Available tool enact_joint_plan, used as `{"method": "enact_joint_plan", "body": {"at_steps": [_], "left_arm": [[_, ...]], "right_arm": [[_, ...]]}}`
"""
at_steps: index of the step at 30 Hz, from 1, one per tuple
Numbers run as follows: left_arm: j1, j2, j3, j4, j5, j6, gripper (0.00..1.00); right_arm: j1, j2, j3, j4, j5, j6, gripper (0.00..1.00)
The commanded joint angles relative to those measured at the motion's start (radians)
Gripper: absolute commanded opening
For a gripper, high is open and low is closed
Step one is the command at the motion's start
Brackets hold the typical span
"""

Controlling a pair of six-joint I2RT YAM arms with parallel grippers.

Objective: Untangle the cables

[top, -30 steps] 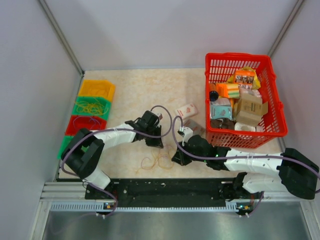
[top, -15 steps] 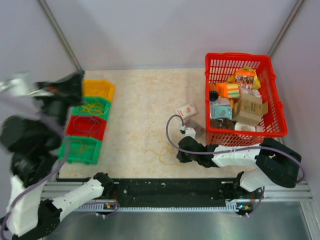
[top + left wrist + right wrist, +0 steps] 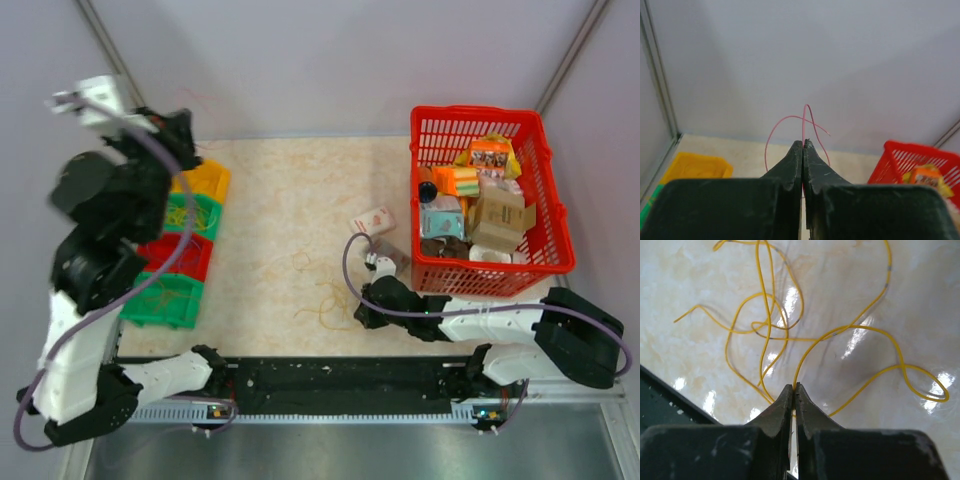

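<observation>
Thin yellow cables (image 3: 860, 329) lie in loose crossing loops on the marbled table, seen in the top view as a faint tangle (image 3: 322, 314). My right gripper (image 3: 794, 385) is low on the table at that tangle (image 3: 362, 314), shut on one yellow strand that rises from between its tips. My left arm is raised high at the left, over the bins. The left gripper (image 3: 803, 142) (image 3: 188, 140) is shut on a thin reddish cable (image 3: 805, 112), which loops up above the fingertips, clear of the table.
A column of yellow (image 3: 208, 180), green (image 3: 196, 216), red (image 3: 186, 256) and green (image 3: 166, 302) bins, some holding strands, runs along the left edge. A red basket (image 3: 428, 262) full of packets stands at the right. A small carton (image 3: 374, 220) lies beside it.
My left arm has swung from the table's middle up and to the far left, carrying the reddish cable. My right gripper stayed low by the yellow tangle, shifting only slightly.
</observation>
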Motion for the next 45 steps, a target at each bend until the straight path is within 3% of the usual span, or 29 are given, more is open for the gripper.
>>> {"method": "enact_joint_plan", "body": {"at_steps": [1, 3, 8, 14, 16, 21, 24, 30, 37, 45], "left_arm": [[0.023, 0.056, -0.112, -0.149, -0.124, -0.019, 0.00], [0.082, 0.058, -0.181, -0.185, -0.094, -0.066, 0.00], [0.412, 0.041, -0.364, -0.221, 0.164, -0.203, 0.00], [0.607, 0.082, -0.439, -0.252, 0.250, -0.266, 0.00], [0.677, 0.102, -0.464, -0.217, 0.304, -0.269, 0.00], [0.868, 0.217, -0.456, -0.069, 0.622, -0.337, 0.00], [0.912, 0.280, -0.473, 0.065, 0.716, -0.434, 0.00], [0.920, 0.429, -0.417, 0.238, 0.691, -0.532, 0.00], [0.936, 0.608, -0.349, 0.317, 0.609, -0.543, 0.00], [0.960, 0.699, -0.317, 0.389, 0.714, -0.565, 0.00]], "right_arm": [[-0.005, -0.073, -0.044, 0.125, -0.090, -0.072, 0.00], [-0.005, -0.076, -0.050, 0.148, -0.106, -0.084, 0.00], [-0.005, -0.060, -0.050, 0.168, -0.133, -0.098, 0.00], [-0.005, -0.073, -0.070, 0.199, -0.151, -0.106, 0.00], [-0.003, -0.071, -0.072, 0.204, -0.154, -0.107, 0.00], [-0.005, -0.071, -0.072, 0.211, -0.165, -0.112, 0.00], [-0.003, -0.076, -0.075, 0.211, -0.160, -0.110, 0.00], [-0.003, -0.082, -0.082, 0.216, -0.157, -0.109, 0.00], [-0.003, -0.053, -0.066, 0.221, -0.169, -0.115, 0.00], [-0.003, -0.033, -0.055, 0.236, -0.176, -0.117, 0.00]]}}
